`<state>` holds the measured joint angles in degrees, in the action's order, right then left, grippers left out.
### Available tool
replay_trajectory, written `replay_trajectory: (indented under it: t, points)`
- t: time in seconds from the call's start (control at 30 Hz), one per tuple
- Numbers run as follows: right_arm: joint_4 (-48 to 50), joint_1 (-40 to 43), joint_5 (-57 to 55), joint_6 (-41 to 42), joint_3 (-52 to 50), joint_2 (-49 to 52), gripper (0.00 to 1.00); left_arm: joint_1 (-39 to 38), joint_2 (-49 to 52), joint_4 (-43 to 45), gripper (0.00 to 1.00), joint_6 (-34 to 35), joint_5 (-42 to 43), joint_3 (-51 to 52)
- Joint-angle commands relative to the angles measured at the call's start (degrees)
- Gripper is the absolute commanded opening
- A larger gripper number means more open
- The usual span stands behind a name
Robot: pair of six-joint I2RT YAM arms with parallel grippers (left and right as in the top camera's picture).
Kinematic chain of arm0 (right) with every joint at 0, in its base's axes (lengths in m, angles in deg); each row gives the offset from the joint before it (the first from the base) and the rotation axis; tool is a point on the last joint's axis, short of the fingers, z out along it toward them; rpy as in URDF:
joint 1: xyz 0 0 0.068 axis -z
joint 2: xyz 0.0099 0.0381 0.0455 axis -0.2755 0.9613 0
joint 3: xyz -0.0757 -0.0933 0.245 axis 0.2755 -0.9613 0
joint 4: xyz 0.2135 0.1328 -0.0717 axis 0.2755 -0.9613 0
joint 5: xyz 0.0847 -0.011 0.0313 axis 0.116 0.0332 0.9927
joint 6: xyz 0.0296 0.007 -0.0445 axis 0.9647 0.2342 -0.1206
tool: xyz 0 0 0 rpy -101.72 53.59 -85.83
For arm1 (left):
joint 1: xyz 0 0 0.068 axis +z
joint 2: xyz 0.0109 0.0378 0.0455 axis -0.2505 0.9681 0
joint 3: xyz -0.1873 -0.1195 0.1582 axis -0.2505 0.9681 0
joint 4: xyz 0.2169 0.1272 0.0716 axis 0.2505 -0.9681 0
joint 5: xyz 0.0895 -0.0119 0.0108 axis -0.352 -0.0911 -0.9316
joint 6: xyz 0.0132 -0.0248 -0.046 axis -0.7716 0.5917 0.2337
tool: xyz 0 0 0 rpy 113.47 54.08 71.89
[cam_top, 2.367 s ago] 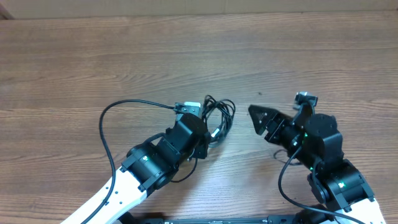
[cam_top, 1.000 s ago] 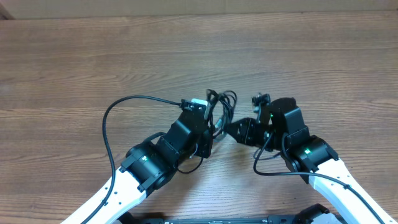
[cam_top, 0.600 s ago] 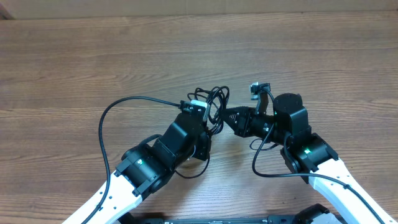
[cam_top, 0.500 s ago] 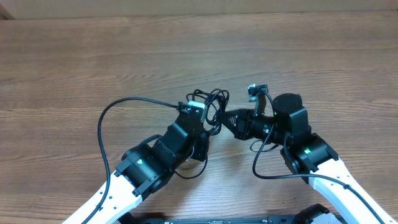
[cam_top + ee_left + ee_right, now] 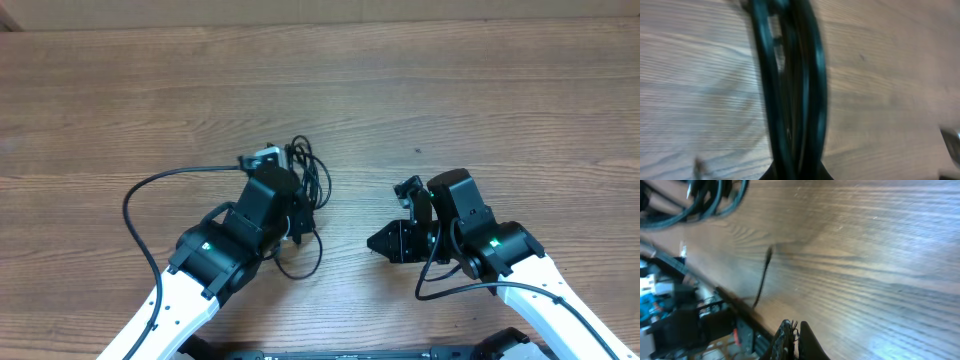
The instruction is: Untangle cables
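A big brown wooden table (image 5: pixel 480 90) is stretching from the left side all the way to the right. Dark wavy lines are running across the wood from side to side. A tiny dark speck (image 5: pixel 418 152) is sitting on the bare wood, a bit right of the middle and toward the far side. The cables (image 5: pixel 308 172) are bunching up in thin black loops left of the middle. I cannot tell how much of the bunch is touching the wood. Seen from the right wrist, a thin black cord end (image 5: pixel 765 272) is sticking out near the bunch, and a soft dark shadow is showing on the wood around its tip.
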<state>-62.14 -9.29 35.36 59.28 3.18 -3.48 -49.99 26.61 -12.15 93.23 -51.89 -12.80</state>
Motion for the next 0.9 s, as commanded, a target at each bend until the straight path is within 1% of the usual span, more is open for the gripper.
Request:
replay_trajectory:
  t: [0.0, 0.03, 0.1, 0.13, 0.2, 0.23, 0.3, 0.4, 0.47, 0.53, 0.63, 0.73, 0.83, 0.87]
  points:
    - [0.72, -0.13, -3.67, -1.25, 1.46, -0.46, 0.04, 0.26, -0.35, 0.87, 0.04, -13.18, 9.31, -0.28]
    - [1.29, -0.09, -3.69, -1.27, 1.46, -0.48, 0.06, 0.26, -0.35, 0.72, 0.04, -16.26, 10.78, -0.28]
    - [3.02, 0.13, -3.69, -1.29, 1.49, -0.48, 0.2, 0.26, -0.35, -0.09, 0.04, -23.69, 14.82, -0.28]
    - [3.72, 0.39, -3.69, -1.31, 1.53, -0.55, 0.24, 0.26, -0.35, -0.63, 0.04, -26.4, 16.72, -0.28]
    - [4.17, 1.44, -3.69, -1.33, 1.84, -0.94, 0.27, 0.26, -0.35, -1.92, 0.04, -31.32, 19.63, -0.28]
    - [3.98, 2.16, -3.67, -1.33, 2.12, -1.2, 0.28, 0.26, -0.35, -2.6, 0.04, -32.41, 19.69, -0.28]
    - [3.48, 3.8, -3.69, -1.64, 2.69, -1.99, 0.34, 0.26, -0.35, -3.78, 0.04, -33.57, 19.52, -0.28]
    - [3.32, 6.86, -3.43, -3.98, 3.37, -3.89, 0.45, 0.26, -0.35, -4.55, 0.04, -35.41, 20.17, -0.28]
    - [3.45, 8.57, -3.41, -5.07, 3.45, -5.44, 0.51, 0.26, -0.35, -4.44, 0.04, -38.58, 23.58, -0.28]
    - [3.52, 9.31, -2.21, -8.44, 3.45, -6.69, 0.55, 0.26, -0.35, -4.02, 0.05, -42.95, 29.03, -0.28]
    - [3.58, 9.18, 4.2, -16.76, 3.45, -7.72, 0.62, 0.24, -0.35, -3.3, 0.04, -49.2, 36.54, -0.28]
    - [3.63, 9.18, 6.49, -21.86, 3.43, -7.61, 0.74, 0.24, -0.33, -1.62, 0.05, -51.47, 40.85, -0.28]
    - [4.44, 9.18, 6.43, -24.5, 3.43, -7.23, 0.74, 0.24, -0.33, -0.33, 0.05, -52.06, 42.53, -0.28]
    - [4.96, 9.18, 6.45, -24.46, 3.43, -6.99, 0.7, 0.24, -0.35, -0.28, 0.04, -52.09, 42.53, -0.28]
